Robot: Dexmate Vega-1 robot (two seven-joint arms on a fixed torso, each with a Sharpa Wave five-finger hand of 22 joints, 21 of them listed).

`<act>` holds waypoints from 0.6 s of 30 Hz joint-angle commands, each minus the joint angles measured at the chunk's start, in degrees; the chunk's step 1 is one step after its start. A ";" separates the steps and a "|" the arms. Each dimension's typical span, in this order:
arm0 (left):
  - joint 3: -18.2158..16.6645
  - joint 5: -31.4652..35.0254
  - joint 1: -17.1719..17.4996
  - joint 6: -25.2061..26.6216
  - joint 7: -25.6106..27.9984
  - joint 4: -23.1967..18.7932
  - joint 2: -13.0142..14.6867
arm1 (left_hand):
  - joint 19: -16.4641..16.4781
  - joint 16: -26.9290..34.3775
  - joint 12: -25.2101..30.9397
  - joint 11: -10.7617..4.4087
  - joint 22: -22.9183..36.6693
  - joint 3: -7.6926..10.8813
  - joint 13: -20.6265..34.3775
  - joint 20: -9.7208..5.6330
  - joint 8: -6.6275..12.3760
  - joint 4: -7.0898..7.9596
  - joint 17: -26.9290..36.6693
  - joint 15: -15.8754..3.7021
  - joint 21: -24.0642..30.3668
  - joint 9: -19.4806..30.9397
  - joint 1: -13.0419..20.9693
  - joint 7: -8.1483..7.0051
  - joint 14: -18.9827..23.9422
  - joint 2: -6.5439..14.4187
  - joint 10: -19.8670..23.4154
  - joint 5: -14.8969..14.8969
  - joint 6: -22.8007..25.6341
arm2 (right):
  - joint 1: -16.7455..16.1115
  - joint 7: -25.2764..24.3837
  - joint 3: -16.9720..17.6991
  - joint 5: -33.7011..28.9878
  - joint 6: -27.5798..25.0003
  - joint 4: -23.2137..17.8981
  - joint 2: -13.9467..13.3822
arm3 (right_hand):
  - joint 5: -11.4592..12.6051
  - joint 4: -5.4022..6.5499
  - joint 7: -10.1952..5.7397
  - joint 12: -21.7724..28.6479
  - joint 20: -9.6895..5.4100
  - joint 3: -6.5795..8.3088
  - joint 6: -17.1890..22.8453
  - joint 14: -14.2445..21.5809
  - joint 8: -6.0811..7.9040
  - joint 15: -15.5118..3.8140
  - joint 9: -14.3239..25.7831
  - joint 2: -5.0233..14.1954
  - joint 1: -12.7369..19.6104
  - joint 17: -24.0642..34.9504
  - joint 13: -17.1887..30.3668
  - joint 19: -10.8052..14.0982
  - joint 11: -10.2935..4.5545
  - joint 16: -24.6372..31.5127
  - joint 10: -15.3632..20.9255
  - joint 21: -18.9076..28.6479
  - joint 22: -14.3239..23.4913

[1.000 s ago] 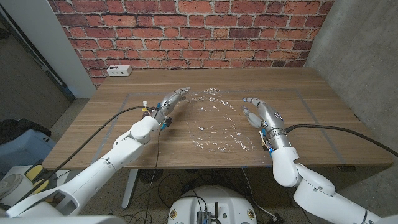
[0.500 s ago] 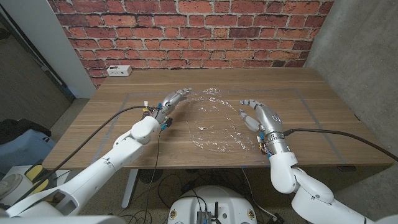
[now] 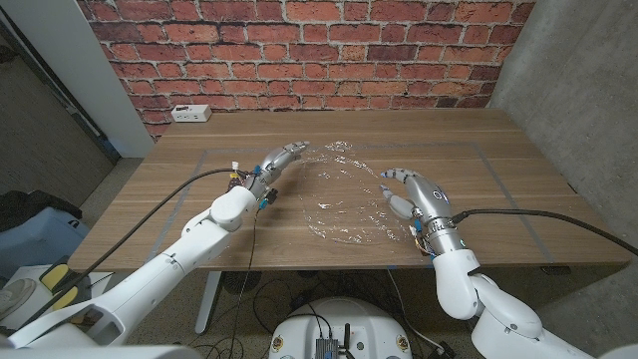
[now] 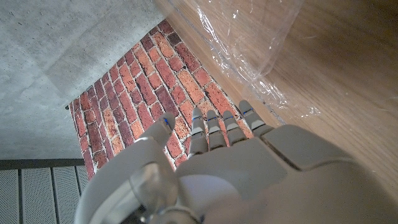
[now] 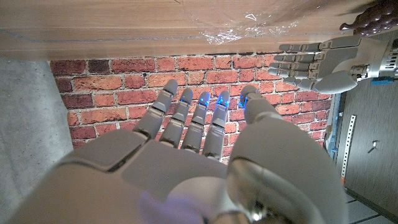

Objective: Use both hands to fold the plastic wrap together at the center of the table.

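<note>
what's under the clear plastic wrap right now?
Under the crinkled clear plastic wrap only the wooden table shows through. Glare in the creases hides small patches. Neither the left hand nor the right hand is beneath it.

Place: you are working in a robot test room or lab, an indoor space set up for trials, not a home.
Walls: you face a red brick wall [image 3: 299, 45], with a bare grey concrete wall [image 3: 583, 90] on your right.
Surface: your wooden surface [image 3: 498, 150] carries grey tape lines [image 3: 189, 175] marking out a work area.
Power: a white power strip [image 3: 189, 113] sits at the far left corner.
Cabling: black cables [image 3: 150, 214] run along both your arms, and loose wires [image 3: 244, 294] hang under the near edge.
</note>
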 commanded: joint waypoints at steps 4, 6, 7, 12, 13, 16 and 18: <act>0.07 0.37 0.85 0.43 0.09 -1.50 0.43 | 0.55 -0.11 -0.12 0.12 0.17 0.24 0.29 0.10 -0.35 -0.27 0.10 0.00 -0.10 0.21 -0.14 -0.01 0.51 -0.35 0.57 -0.10 0.50 | -2.19 2.30 -0.64 -2.64 -2.13 -2.19 -0.95 | -0.01 -0.26 0.56 0.19 0.47 -0.13 2.43 0.77 0.58 -6.68 0.15 -0.48 2.77 -0.09 0.24 0.88 0.03 0.30 1.54 0.37 0.04; 0.11 0.36 0.93 0.47 0.03 -1.60 0.44 | 0.56 -0.14 -0.15 0.13 0.17 0.25 0.29 0.08 -0.38 -0.28 0.10 -0.04 -0.13 0.21 -0.17 -0.07 0.49 -0.36 0.59 -0.10 0.55 | -2.34 2.59 -0.82 -2.96 -2.39 -2.42 -0.95 | -0.02 -0.13 0.64 0.25 0.38 -0.21 2.98 1.73 0.67 -6.73 0.18 -0.49 3.35 -0.03 0.27 0.95 0.03 0.75 1.92 0.38 0.04; 0.15 0.35 0.92 0.43 -0.13 -1.59 0.48 | 0.53 -0.14 -0.16 0.13 0.17 0.25 0.29 0.14 -0.39 -0.27 0.10 -0.03 -0.15 0.21 -0.18 -0.07 0.50 -0.37 0.60 -0.11 0.55 | -2.38 2.90 -0.96 -3.17 -2.63 -2.56 -0.98 | -0.03 0.01 0.66 0.44 0.36 -0.34 3.49 2.27 0.77 -6.84 0.19 -0.50 3.68 0.07 0.32 1.16 0.15 1.06 2.51 0.46 0.04; 0.12 0.31 1.16 0.12 -0.16 -1.59 0.46 | 0.54 -0.19 -0.24 -0.07 0.17 0.24 0.30 0.10 -0.50 -0.25 0.11 0.00 -0.26 0.22 -0.31 -0.08 0.51 -0.43 0.68 -0.13 0.60 | -2.73 3.42 -1.43 -4.00 -3.22 -2.78 -0.95 | -0.14 0.23 0.79 0.48 0.45 -0.92 4.52 3.19 0.89 -7.19 0.22 -0.93 4.28 0.42 0.54 1.56 0.13 1.75 2.84 0.59 0.04; 0.13 0.35 1.23 0.12 -0.14 -1.64 0.49 | 0.57 -0.20 -0.28 -0.06 0.17 0.23 0.30 0.14 -0.52 -0.25 0.12 -0.02 -0.27 0.23 -0.34 -0.05 0.52 -0.44 0.64 -0.13 0.60 | -2.81 3.55 -1.46 -4.10 -3.21 -2.83 -1.07 | -0.16 0.21 0.79 0.52 0.47 -1.03 4.61 3.29 0.88 -7.38 0.22 -1.07 4.42 0.47 0.58 1.70 0.10 1.84 2.97 0.64 0.04; 0.11 0.36 1.45 0.09 -0.09 -1.76 0.55 | 0.56 -0.21 -0.31 0.14 0.17 0.20 0.30 0.17 -0.57 -0.20 0.13 -0.05 -0.32 0.23 -0.44 0.00 0.53 -0.48 0.68 -0.15 0.63 | -3.03 3.65 -1.74 -4.55 -3.43 -2.89 -0.99 | -0.18 0.21 0.70 0.56 0.47 -1.24 4.96 3.27 0.92 -7.51 0.24 -1.31 4.66 0.58 0.66 1.73 0.11 1.93 3.09 0.65 0.04; 0.10 0.38 1.56 0.11 -0.07 -1.86 0.62 | 0.60 -0.21 -0.36 0.09 0.17 0.20 0.30 0.13 -0.60 -0.18 0.14 -0.05 -0.34 0.23 -0.49 0.00 0.55 -0.49 0.65 -0.16 0.65 | -3.15 3.87 -1.84 -4.67 -3.46 -2.99 -1.04 | -0.20 0.11 0.78 0.61 0.48 -1.37 5.07 3.30 0.90 -7.46 0.25 -1.58 4.96 0.63 0.72 1.78 0.03 1.99 3.24 0.65 0.04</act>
